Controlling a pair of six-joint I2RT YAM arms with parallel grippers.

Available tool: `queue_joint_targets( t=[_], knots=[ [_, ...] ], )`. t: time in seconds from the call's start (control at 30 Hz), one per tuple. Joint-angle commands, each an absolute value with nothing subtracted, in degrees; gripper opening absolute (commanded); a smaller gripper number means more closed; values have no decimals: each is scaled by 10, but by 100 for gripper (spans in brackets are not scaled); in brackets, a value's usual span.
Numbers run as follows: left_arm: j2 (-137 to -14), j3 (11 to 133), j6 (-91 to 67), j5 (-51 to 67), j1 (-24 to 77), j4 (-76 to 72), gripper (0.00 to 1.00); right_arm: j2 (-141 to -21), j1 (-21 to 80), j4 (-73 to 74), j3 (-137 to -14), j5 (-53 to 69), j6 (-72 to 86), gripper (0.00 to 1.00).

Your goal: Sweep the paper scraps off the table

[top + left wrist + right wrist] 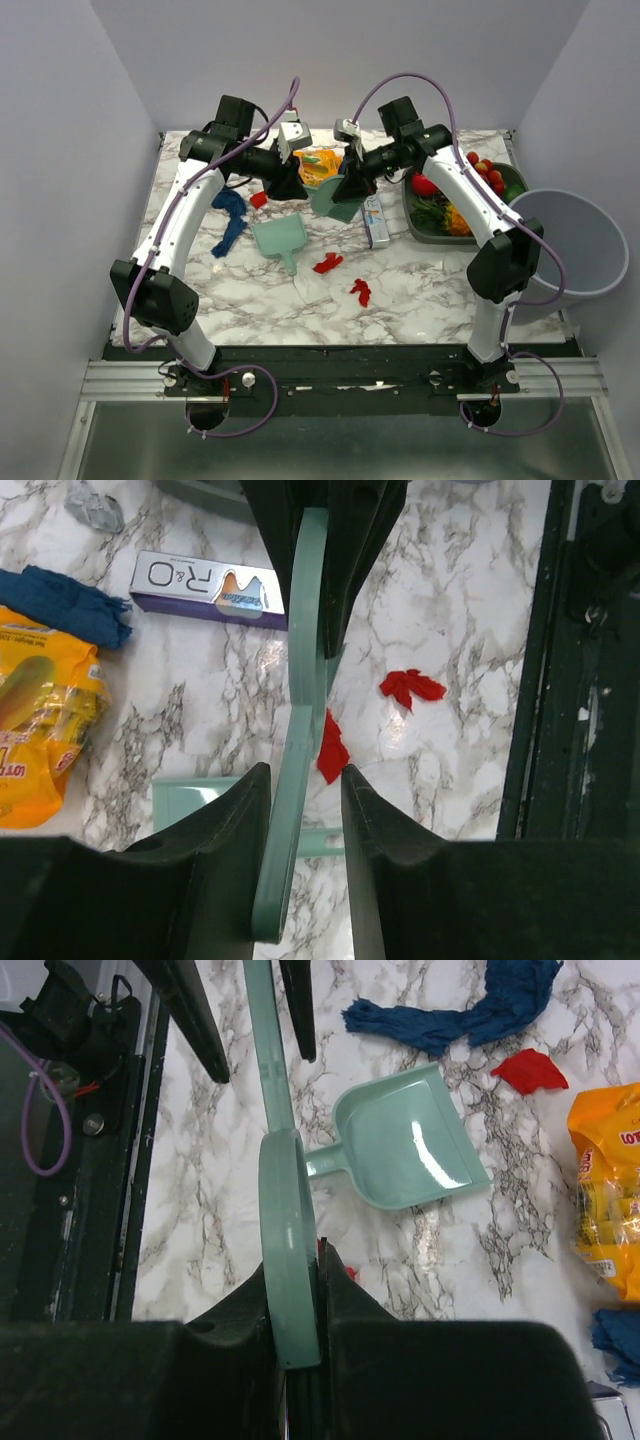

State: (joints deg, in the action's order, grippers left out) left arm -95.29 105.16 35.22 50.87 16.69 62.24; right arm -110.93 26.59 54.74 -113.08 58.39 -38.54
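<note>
Walls: plain pale grey-lilac; the back wall [330, 60] rises beyond the jaws, and the side walls [60, 200] stand well out to either side.
Table: the table [420, 290] has a white marble pattern with grey veins and lies under the jaws.
Bin: a round grey bin [575, 245] stands right of the jaws, just beside the table.
Rail: a silvery rail [120, 378] runs nearer than the jaws.
Floor: the floor [330, 445] is dull grey, possibly sheet metal.
Light: soft and even, with faint glare below the jaws.

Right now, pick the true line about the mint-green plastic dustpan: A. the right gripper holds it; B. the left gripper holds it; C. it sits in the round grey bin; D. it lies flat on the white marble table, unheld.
D: the dustpan lies flat on the table, apart from the left gripper and right gripper, which meet at a slim green tool.
</note>
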Motion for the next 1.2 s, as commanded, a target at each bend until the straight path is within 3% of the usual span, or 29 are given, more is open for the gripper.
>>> queue_joint_targets(
  t=[0.0, 0.23, 0.53, 0.67, 0.8, 1.17],
  knots=[
    [-931, 1024, 272, 585, 160, 551, 42, -1113, 257, 516, -1125, 620, -351, 1],
    [-928, 962, 194, 649, 145, 481, 29, -1117, 247, 491, -1106, 644, -297, 1],
    [-928, 946, 121, 681, 122, 412, 27, -1123, 244, 481, -1104, 652, -277, 1],
    [-926, 940, 99, 686, 122, 391, 35, -1128, 243, 480, -1103, 656, -272, 1],
    [-927, 943, 106, 677, 122, 389, 36, -1129, 243, 480, -1103, 659, -270, 1],
    [-930, 942, 127, 673, 122, 402, 22, -1131, 243, 473, -1100, 660, -258, 1]
  ],
)
